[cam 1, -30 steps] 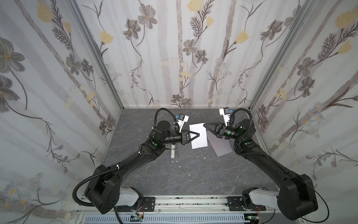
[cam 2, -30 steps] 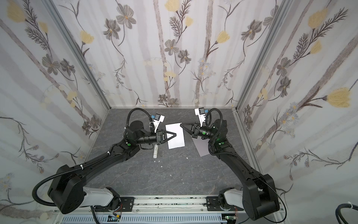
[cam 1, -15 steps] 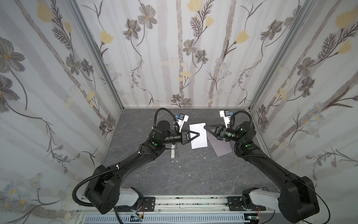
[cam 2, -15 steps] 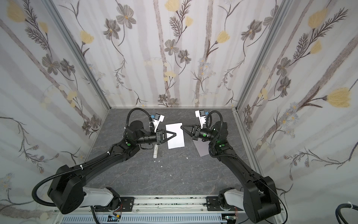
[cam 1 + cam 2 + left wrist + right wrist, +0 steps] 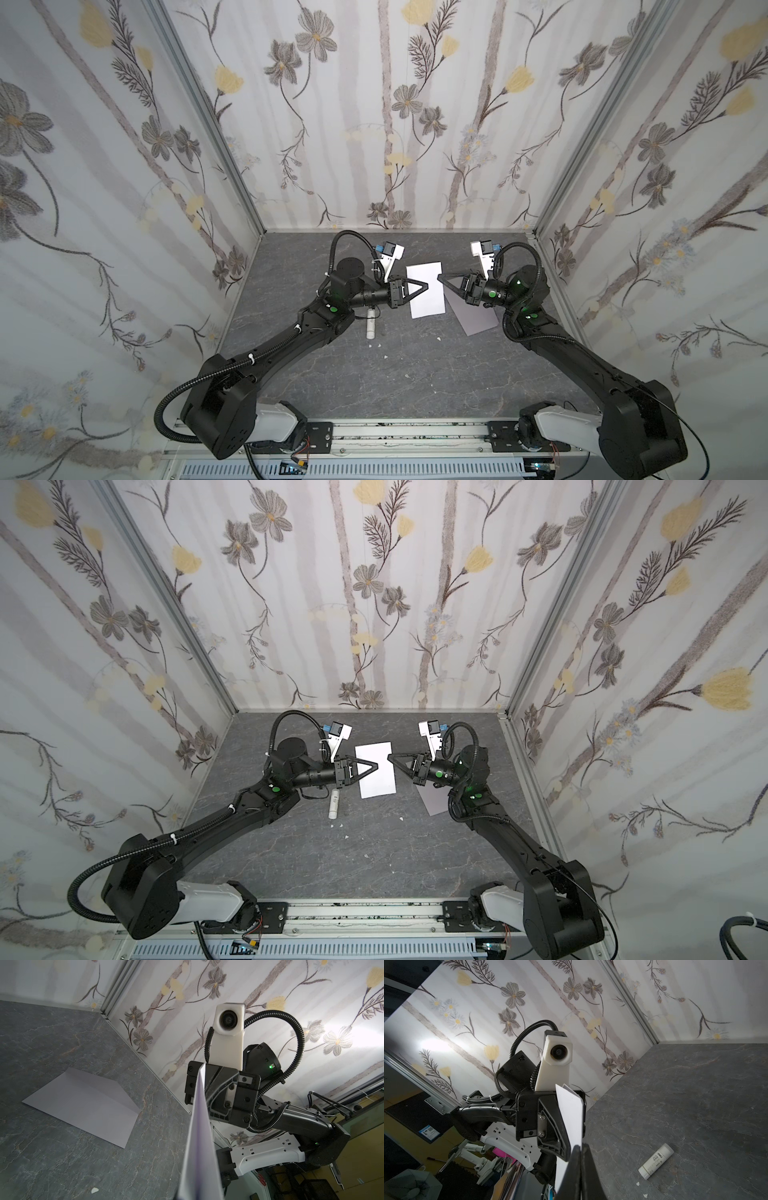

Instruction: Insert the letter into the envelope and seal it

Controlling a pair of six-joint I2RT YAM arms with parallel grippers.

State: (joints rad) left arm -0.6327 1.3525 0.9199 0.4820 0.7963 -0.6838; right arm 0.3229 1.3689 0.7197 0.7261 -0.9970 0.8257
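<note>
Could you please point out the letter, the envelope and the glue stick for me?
letter (image 5: 429, 305): in a top view, its near half.
envelope (image 5: 83, 1105): left wrist view, middle of its body.
glue stick (image 5: 656, 1161): right wrist view, middle of the tube.

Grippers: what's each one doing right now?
Left gripper: closed, holding the letter.
Right gripper: at the letter's edge; open or closed cannot be told.

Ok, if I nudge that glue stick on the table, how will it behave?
The glue stick is a round tube lying on its side on the flat table, so it will probably roll. It looks small and plastic, likely light, so a slight touch may send it off.
</note>
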